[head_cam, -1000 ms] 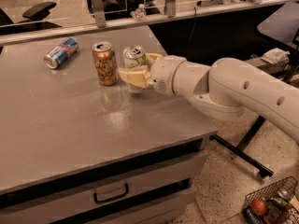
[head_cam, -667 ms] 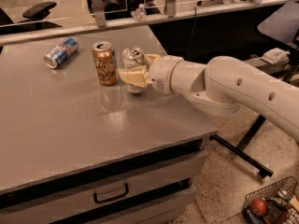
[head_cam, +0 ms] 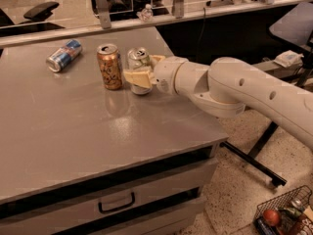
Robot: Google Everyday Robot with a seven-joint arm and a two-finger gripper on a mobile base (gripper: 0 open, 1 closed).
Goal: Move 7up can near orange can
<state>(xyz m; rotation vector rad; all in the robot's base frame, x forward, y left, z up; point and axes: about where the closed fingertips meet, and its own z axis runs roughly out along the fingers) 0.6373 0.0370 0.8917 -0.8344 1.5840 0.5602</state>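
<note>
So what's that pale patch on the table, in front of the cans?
Camera view: it's glare, light bouncing off the smooth grey table; the orange can leaves a dim reflection there too. The gripper is letting go of the 7up can beside it, all under warm yellowish lighting.

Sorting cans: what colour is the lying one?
Blue and silver can, camera view; hand is letting go of 7up can.

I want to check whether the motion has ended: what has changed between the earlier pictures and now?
The arm has shifted slightly and the gripper has started to open. The end effector is letting go of the 7up can, which stands upright on the table close beside the orange can. The blue can lies on its side where it was.
</note>
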